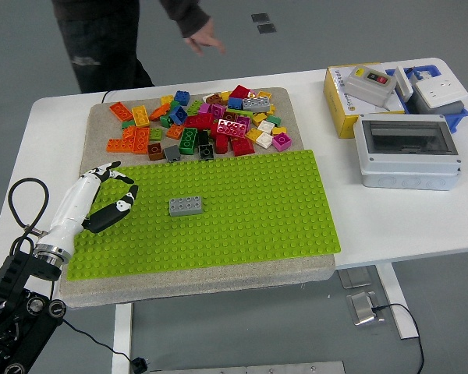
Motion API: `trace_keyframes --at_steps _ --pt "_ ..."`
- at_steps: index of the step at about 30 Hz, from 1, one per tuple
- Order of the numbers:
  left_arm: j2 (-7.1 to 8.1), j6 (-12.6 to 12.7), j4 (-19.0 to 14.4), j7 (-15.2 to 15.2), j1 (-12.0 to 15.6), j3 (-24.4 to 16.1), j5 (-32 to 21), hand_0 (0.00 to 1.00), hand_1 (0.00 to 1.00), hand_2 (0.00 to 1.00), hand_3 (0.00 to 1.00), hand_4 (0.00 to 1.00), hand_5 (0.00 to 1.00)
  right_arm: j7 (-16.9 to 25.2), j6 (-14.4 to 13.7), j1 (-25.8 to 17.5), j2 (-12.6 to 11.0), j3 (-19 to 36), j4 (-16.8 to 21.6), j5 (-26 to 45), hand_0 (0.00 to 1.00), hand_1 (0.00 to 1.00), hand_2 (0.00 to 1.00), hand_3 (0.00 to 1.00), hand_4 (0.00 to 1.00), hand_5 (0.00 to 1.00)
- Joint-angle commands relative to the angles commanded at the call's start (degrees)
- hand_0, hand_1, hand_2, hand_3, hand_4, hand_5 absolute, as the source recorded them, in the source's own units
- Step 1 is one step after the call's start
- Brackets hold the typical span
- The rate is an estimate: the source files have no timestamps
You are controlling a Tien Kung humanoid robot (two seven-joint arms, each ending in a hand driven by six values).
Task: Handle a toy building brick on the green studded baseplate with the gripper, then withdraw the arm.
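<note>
A grey brick (186,206) sits alone on the green studded baseplate (249,210), left of its middle. My left hand (109,191), white with black fingertips, hovers over the baseplate's left edge, well to the left of the brick. Its fingers are spread and hold nothing. The black left arm (19,292) runs down to the lower left corner. My right hand is out of view.
A pile of several loose coloured bricks (203,125) lies on the beige mat behind the baseplate. A grey box with a clear lid (408,150), a yellow box (345,101) and a switch unit (368,82) stand at the right. A person (140,31) stands beyond the far edge, one hand (205,37) raised.
</note>
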Motion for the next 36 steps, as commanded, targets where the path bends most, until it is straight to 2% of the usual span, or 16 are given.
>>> trace_keyframes --at_steps 2,3,8,9,10,14,15,19,22,31,33,36 --pt "-0.10 -0.01 -0.17 -0.50 0.00 -0.19 -0.19 0.988 0.917 0.892 0.638 0.599 0.577 0.00 0.03 -0.04 0.03 0.05 0.00 0.05 0.652 0.643 0.671 0.519 0.407 0.707" --pt "-0.13 -0.04 -0.28 -0.74 0.01 -0.39 -0.23 0.976 0.888 0.849 0.708 0.585 0.539 0.00 0.04 -0.06 0.04 0.11 0.00 0.07 0.653 0.644 0.671 0.532 0.408 0.709" --pt "-0.17 0.06 -0.70 -1.73 -0.01 -1.50 -0.19 0.976 0.888 0.849 0.708 0.585 0.539 -0.06 0.04 -0.12 0.13 0.33 0.00 -0.01 0.653 0.644 0.671 0.532 0.408 0.709" --pt "-0.19 0.42 -0.64 -2.43 -0.06 -1.74 -0.32 0.944 0.828 0.790 0.784 0.574 0.493 -0.08 0.03 -0.13 0.15 0.38 0.00 -0.05 0.652 0.644 0.671 0.536 0.408 0.711" --pt "-0.23 0.97 -0.46 -3.33 -0.12 -1.93 -0.59 0.944 0.828 0.790 0.784 0.574 0.493 -0.10 0.02 -0.14 0.17 0.40 0.00 -0.08 0.652 0.644 0.671 0.536 0.408 0.711" --pt "-0.73 2.86 1.77 -7.23 -0.48 -2.92 -1.85 0.944 0.828 0.790 0.784 0.574 0.493 -0.11 -0.09 -0.12 0.26 0.37 0.00 -0.05 0.652 0.644 0.671 0.536 0.408 0.711" --pt "-0.85 3.04 2.42 -7.83 -0.50 -3.16 -1.78 0.886 0.760 0.714 0.858 0.560 0.395 -0.09 -0.13 -0.11 0.28 0.35 0.00 0.01 0.652 0.643 0.672 0.537 0.406 0.711" --pt "-1.05 3.48 4.47 -9.03 -0.26 -3.87 1.52 0.886 0.760 0.714 0.858 0.560 0.395 0.00 -0.44 -0.09 0.29 0.77 0.00 0.03 0.652 0.643 0.672 0.537 0.406 0.711" --pt "-0.95 3.84 5.29 -8.57 -0.24 -3.74 5.01 0.899 0.768 0.704 0.836 0.531 0.382 0.13 -0.77 -0.08 0.27 1.28 0.00 -0.05 0.652 0.641 0.671 0.529 0.406 0.710" --pt "-0.72 3.58 6.02 -3.56 -0.73 -1.65 16.09 0.925 0.798 0.717 0.802 0.493 0.338 0.83 -1.97 -0.12 -0.16 3.44 0.00 -0.20 0.648 0.641 0.670 0.527 0.406 0.710" --pt "-0.94 3.56 5.77 -2.83 -0.48 -1.71 17.55 0.946 0.833 0.746 0.771 0.508 0.346 1.15 -2.36 -0.18 -0.27 4.04 0.00 0.09 0.642 0.640 0.664 0.528 0.406 0.711" --pt "-1.15 3.61 5.05 -1.94 -0.02 -1.96 18.92 0.946 0.833 0.746 0.771 0.508 0.346 1.62 -2.84 -0.26 -0.33 4.50 0.00 0.84 0.642 0.640 0.664 0.528 0.406 0.711"
